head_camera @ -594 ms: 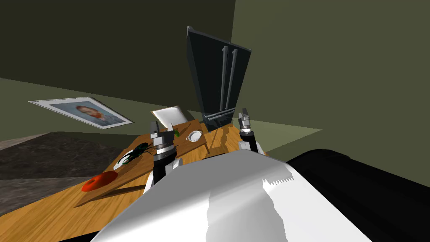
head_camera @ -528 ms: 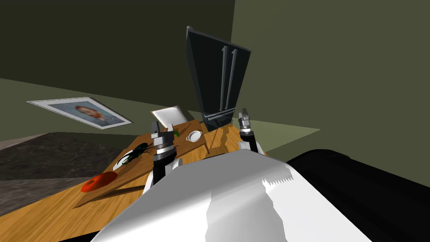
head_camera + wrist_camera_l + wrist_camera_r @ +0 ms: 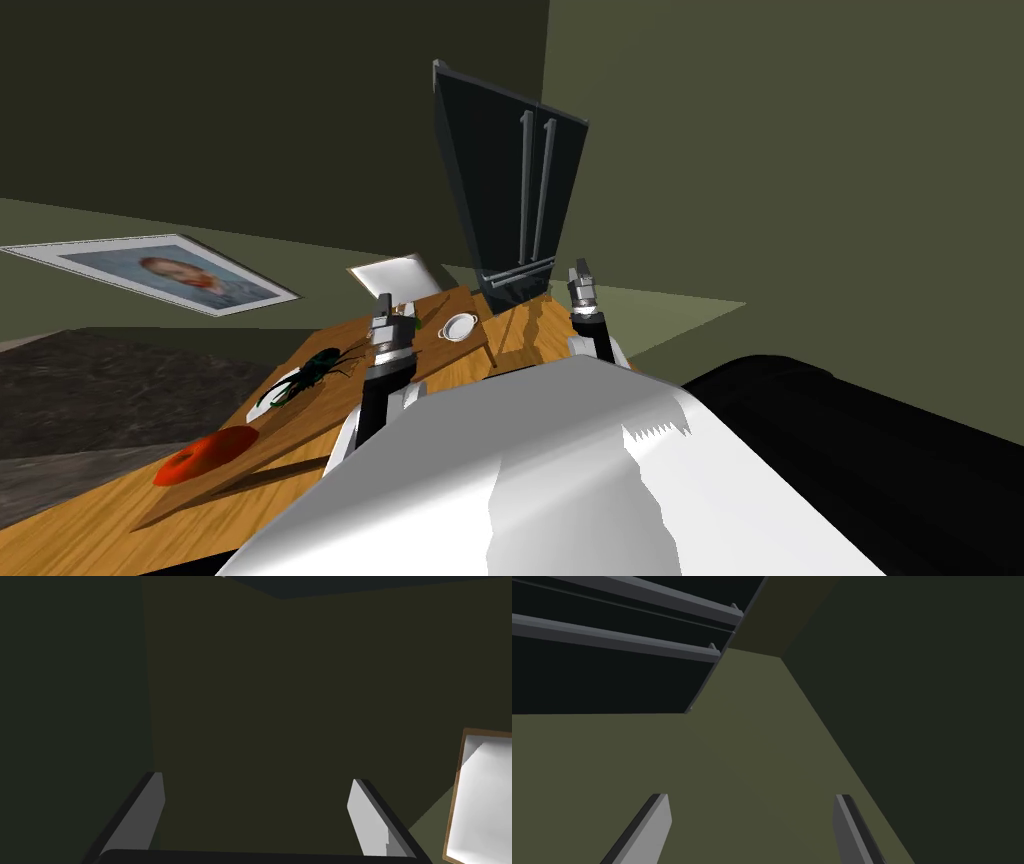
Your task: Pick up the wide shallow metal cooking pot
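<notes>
The wide shallow pot (image 3: 460, 326), drawn pale grey with two small side handles, sits on the wooden table (image 3: 130, 490) near its far edge. My left gripper (image 3: 385, 305) is raised over the table just to the pot's left, apart from it. In the left wrist view that gripper (image 3: 255, 796) stands open with nothing between its fingers. My right gripper (image 3: 580, 270) is held up to the right of the pot, past the table's corner. The right wrist view has that gripper (image 3: 752, 811) open and empty as well.
On the table left of my left arm lie a dark green beetle-like object on a white plate (image 3: 268, 396) and a red disc (image 3: 203, 456). A white framed panel (image 3: 390, 276) stands behind the table. A tall dark fridge (image 3: 510, 205) rises beyond the far edge.
My view has swung, sliding table and picture leftward. My left hand has moved toward the pot and now looks narrower, turned on its wrist. The right arm and pot are unmoved.
</notes>
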Controlling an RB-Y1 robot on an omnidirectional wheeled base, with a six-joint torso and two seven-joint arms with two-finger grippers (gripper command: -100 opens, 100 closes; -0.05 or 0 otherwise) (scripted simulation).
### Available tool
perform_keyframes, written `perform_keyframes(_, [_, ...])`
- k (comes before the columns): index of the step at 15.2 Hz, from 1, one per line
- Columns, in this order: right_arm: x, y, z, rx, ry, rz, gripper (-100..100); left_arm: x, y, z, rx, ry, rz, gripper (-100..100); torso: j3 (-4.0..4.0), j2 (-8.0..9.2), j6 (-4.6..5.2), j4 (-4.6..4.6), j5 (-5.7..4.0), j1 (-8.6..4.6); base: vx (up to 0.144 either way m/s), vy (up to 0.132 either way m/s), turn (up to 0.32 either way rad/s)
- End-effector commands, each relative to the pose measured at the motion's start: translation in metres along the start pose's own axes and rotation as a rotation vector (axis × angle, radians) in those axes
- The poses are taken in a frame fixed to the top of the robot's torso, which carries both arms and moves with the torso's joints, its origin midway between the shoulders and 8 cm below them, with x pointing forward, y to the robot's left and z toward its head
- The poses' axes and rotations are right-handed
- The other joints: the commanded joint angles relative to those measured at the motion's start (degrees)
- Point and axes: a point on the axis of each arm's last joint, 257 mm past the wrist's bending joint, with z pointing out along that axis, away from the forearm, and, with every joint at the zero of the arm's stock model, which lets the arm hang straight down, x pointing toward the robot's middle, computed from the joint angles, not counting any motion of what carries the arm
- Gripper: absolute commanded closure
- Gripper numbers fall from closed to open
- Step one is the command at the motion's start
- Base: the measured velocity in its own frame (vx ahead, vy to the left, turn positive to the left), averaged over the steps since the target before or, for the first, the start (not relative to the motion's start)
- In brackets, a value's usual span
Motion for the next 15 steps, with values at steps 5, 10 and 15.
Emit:
perform_keyframes(5, [0.0, 0.0, 0.0, 0.0, 0.0, 0.0, 0, -0.017, 0.051, -0.011, -0.161, -0.017, 0.037, -100, -0.01, -0.01, 0.01, 0.0, -0.01, -0.05, 0.019, -0.03, -0.084])
perform_keyframes(10, [0.0, 0.0, 0.0, 0.0, 0.0, 0.0, 0, -0.039, 0.099, -0.028, -0.317, -0.048, 0.066, -100, -0.01, -0.02, 0.01, 0.0, -0.01, -0.04, 0.02, -0.032, -0.092])
perform_keyframes(15, [0.0, 0.0, 0.0, 0.0, 0.0, 0.0, 0, -0.056, 0.138, -0.048, -0.453, -0.078, 0.081, -100, -0.01, -0.01, 0.01, 0.0, -0.01, -0.06, 0.022, -0.034, -0.097])
